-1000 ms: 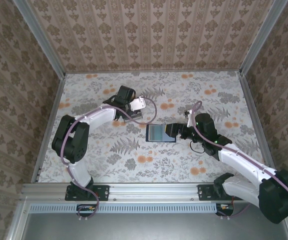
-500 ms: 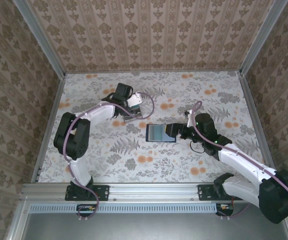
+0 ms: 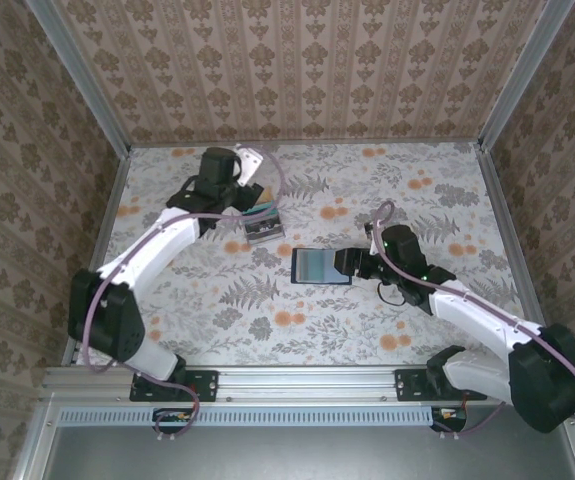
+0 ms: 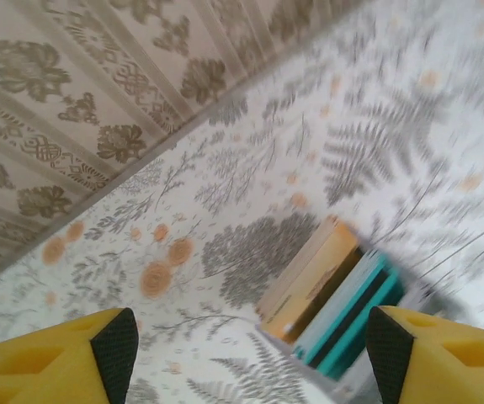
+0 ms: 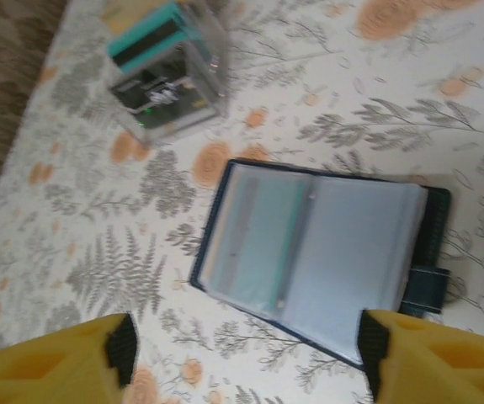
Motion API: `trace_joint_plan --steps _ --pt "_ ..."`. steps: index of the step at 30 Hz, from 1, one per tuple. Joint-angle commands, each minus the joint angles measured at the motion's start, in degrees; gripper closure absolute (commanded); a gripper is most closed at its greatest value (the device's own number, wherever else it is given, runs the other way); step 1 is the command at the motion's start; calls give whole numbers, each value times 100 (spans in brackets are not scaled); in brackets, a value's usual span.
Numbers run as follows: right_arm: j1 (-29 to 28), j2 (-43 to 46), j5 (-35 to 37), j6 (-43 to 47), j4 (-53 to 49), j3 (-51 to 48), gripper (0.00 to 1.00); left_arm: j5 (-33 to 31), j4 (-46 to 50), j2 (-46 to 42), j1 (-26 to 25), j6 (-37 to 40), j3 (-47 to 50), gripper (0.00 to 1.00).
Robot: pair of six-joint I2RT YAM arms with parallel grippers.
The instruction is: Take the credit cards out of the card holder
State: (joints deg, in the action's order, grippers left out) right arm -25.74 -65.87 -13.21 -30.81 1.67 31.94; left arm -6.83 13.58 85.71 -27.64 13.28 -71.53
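Top external, from the left: left gripper (image 3: pixel 245 197) above the table (image 3: pixel 167 290), open, holding nothing. Just past its fingertips, a clear rack (image 3: pixel 261 228) standing on the table, apart from the jaws.

Left wrist view: same gripper (image 4: pixel 250 353), yellow fingers (image 4: pixel 111 349) spread wide at both lower corners, bare gap between. Ahead of them and slightly right, the rack (image 4: pixel 372 358), blurred, with a yellow card (image 4: pixel 313 273) and a teal card (image 4: pixel 355 313) upright in its slots.

Further right in the top view: holder (image 3: pixel 320 266) lying open and flat, with the right gripper (image 3: pixel 345 263) at its right edge.

Right wrist view: right gripper (image 5: pixel 246 353) with fingers (image 5: pixel 73 370) parted, nothing clamped between. Directly ahead, the holder (image 5: pixel 343 244) spread open, pockets up, a teal-edged card (image 5: pixel 250 244) in the left pocket. Strap corner of the holder just beside the right finger; touching or not, cannot tell. Farther ahead and left, the rack (image 5: pixel 170 71).
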Motion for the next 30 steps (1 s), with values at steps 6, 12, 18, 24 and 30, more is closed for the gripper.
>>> trace_joint_plan --steps 6,12,18,24,30 --pt "-28 -1021 821 69 -762 579 58 1432 597 -1082 -25 -3759 1016 33" --pt "-20 -1725 1001 -7 -890 773 65 1387 -522 -1442 -649 -4855 2368 41" --pt "-21 -2199 912 -81 -965 926 73 1190 -978 -680 -1442 -5369 2472 48" --pt "-21 -2300 845 -138 -961 901 76 1451 -1378 391 -1743 -5697 2228 54" --pt "-20 -2422 720 -137 -993 980 79 1750 -1468 1021 -1780 -5819 1935 55"
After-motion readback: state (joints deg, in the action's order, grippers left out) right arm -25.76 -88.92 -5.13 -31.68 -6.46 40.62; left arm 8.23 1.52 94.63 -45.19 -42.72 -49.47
